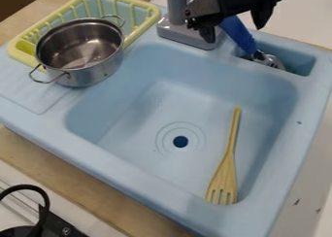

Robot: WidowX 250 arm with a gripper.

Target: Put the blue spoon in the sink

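Up at the top edge, right of the middle, the black two-finger gripper hangs over the back of the light blue plastic sink, its fingers spread apart, one on each side of the blue handle of the spoon and not closed on it. That spoon, with a shiny metal head, slants down to the right, its head in the small rectangular compartment at the sink's back right corner, outside the main basin. In the basin, a light wooden slotted spatula lies to the right of the round dark drain hole, its slotted end toward the front and its handle toward the back. Just left of the compartment stands a grey faucet. At the upper left, a silver metal pot with two loop handles rests partly over a yellow-green dish rack.
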